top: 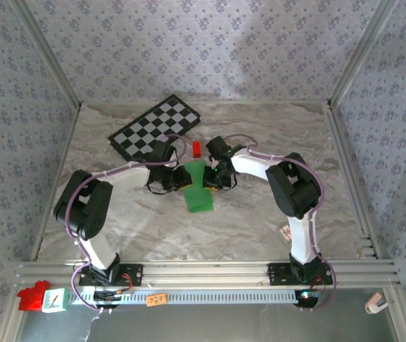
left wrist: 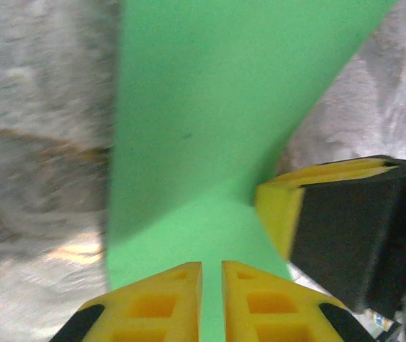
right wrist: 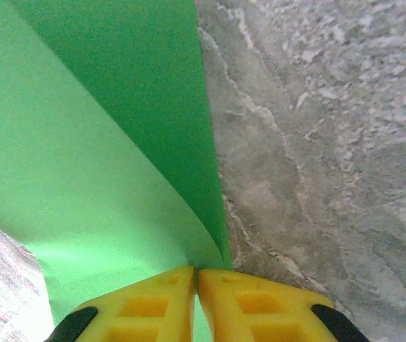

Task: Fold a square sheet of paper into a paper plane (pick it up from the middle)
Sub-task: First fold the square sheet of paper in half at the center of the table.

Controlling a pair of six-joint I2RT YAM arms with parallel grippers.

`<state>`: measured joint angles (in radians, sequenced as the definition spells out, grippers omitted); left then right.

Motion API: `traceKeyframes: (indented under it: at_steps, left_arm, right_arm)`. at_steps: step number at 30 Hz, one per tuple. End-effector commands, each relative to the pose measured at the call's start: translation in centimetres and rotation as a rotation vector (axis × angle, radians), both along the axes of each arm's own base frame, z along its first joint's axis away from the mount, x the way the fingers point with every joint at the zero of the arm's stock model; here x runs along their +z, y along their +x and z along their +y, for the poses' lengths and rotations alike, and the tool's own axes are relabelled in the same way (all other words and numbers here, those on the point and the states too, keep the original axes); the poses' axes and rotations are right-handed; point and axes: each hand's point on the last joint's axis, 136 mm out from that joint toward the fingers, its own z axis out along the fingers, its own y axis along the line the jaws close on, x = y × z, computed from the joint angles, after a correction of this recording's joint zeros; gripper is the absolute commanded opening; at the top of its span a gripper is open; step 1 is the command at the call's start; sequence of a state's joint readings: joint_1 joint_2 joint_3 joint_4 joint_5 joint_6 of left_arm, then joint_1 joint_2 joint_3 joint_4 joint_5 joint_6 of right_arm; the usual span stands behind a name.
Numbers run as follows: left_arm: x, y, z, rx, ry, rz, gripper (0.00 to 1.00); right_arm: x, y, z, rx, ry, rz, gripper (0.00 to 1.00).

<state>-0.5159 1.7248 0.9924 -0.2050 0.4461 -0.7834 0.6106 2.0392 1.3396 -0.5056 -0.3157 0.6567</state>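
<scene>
The square sheet of paper is bright green and folded into a narrow strip with a wider flap at its near end, in the middle of the marble table. My left gripper is at its left edge and my right gripper at its right edge. In the left wrist view the paper runs down into my left gripper, whose jaws stand a thin slit apart on it. In the right wrist view a curled edge of the paper is pinched in my right gripper. One of the right gripper's fingers touches the paper's right edge.
A black-and-white checkered board lies at the back left, just behind the left gripper. A small red block stands right behind the paper. A small tag lies by the right arm's base. Open marble table lies in front of the paper.
</scene>
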Motion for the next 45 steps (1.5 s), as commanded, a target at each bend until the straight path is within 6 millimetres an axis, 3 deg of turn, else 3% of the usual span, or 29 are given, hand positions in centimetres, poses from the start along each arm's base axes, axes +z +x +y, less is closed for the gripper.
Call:
traceKeyframes:
  at_steps: [1, 8, 14, 17, 19, 23, 25, 28, 31, 37, 41, 45]
  left_arm:
    - [-0.5, 1.1, -1.8, -0.035, -0.053, 0.002, 0.16]
    - [-4.5, 1.5, -0.5, -0.003, 0.008, 0.062, 0.16]
    - [-7.2, 0.4, 4.7, 0.063, 0.106, 0.091, 0.15]
    - [-7.1, -0.1, 7.0, 0.09, 0.125, 0.097, 0.15]
    - [-5.8, 0.3, 7.4, 0.088, 0.118, 0.068, 0.15]
    - [-1.6, 1.5, 5.5, 0.058, 0.009, -0.021, 0.15]
    - [0.8, 2.0, 3.2, 0.035, -0.098, -0.068, 0.15]
    - [2.4, 2.2, 0.0, -0.005, -0.176, -0.088, 0.15]
    - [1.4, 2.7, -1.5, -0.023, -0.154, -0.076, 0.15]
    - [-2.4, 3.6, -1.5, -0.023, -0.077, -0.006, 0.15]
    - [-4.6, 4.1, 0.0, 0.004, -0.012, 0.028, 0.15]
    - [-5.7, 5.0, 2.8, 0.04, 0.056, 0.025, 0.15]
  right_arm:
    - [-7.7, -4.7, -8.9, -0.02, -0.412, 0.179, 0.17]
    - [-7.7, -4.9, -9.2, 0.034, -0.424, 0.176, 0.17]
    - [-7.7, -5.0, -9.7, 0.053, -0.448, 0.171, 0.18]
    - [-7.7, -4.9, -9.8, 0.057, -0.452, 0.168, 0.18]
    - [-7.7, -4.9, -9.8, 0.062, -0.456, 0.165, 0.18]
    - [-7.6, -4.8, -9.8, 0.063, -0.46, 0.163, 0.18]
    - [-7.5, -4.8, -9.8, 0.063, -0.462, 0.163, 0.18]
    - [-7.5, -4.6, -9.8, 0.065, -0.462, 0.159, 0.18]
    - [-7.7, -4.7, -9.8, 0.07, -0.465, 0.164, 0.18]
    - [-7.8, -4.9, -9.9, 0.088, -0.468, 0.169, 0.18]
    - [-7.8, -5.0, -10.1, 0.1, -0.478, 0.17, 0.18]
    - [-7.8, -5.2, -10.7, 0.106, -0.506, 0.171, 0.18]
